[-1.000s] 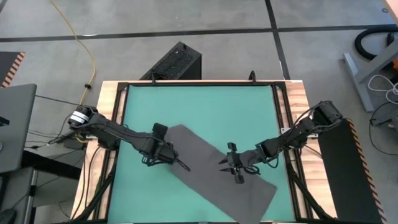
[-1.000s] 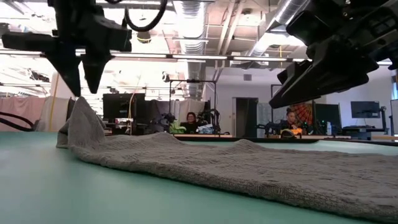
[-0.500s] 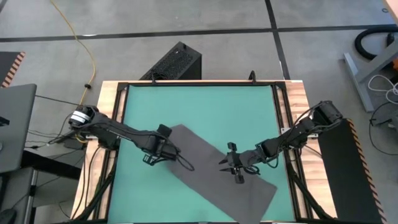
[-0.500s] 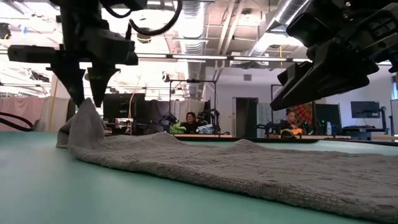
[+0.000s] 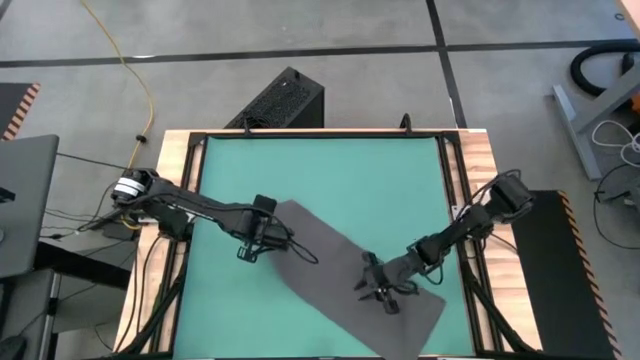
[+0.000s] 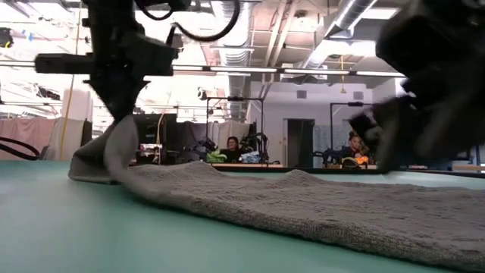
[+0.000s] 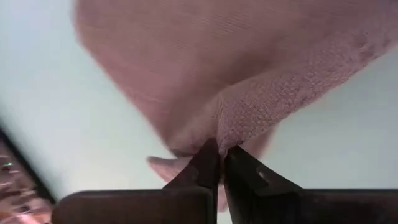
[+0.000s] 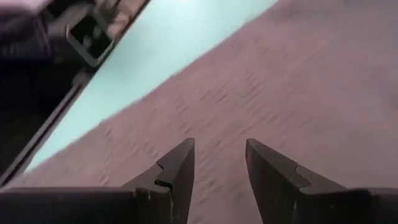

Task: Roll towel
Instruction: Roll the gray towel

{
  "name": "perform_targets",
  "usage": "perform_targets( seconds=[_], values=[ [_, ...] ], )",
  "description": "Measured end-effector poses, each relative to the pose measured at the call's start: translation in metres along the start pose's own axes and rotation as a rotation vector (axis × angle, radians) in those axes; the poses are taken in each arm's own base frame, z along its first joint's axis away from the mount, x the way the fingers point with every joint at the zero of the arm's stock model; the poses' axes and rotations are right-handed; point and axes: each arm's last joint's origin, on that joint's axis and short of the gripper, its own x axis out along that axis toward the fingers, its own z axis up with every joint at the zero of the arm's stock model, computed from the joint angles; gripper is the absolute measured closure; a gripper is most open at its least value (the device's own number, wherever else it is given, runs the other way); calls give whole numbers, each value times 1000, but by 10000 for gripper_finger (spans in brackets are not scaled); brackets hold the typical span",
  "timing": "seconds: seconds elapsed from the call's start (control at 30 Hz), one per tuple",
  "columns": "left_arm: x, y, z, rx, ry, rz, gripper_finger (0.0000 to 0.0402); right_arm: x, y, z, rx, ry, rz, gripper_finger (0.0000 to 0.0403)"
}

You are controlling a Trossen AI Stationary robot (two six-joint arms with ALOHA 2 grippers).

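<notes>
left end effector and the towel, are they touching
Touching. In the left wrist view the left end effector is shut on a pinched fold of the towel; the low view shows that corner lifted off the green mat.

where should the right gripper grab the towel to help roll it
Probably the towel's long edge on the right arm's side, level with the corner the left gripper already pinches and lifts. The right gripper is open over the flat cloth, so it must first move across to that edge before pinching it.
</notes>
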Motion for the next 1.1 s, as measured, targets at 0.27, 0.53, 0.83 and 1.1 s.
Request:
perform_targets(
  seconds=[0.27,0.53,0.83,1.1],
  values=[
    [-33,36,12,50,-38,216,401,7,4,-14,40,123,40,235],
    [-78,60,35,-41,-269,307,401,4,-1,-17,99,190,41,235],
    [-47,-50,52,-82,-352,-113,401,0,17,-30,128,306,110,235],
    [-7,-114,57,-122,-162,-258,401,-1,21,-34,202,384,226,235]
  ],
)
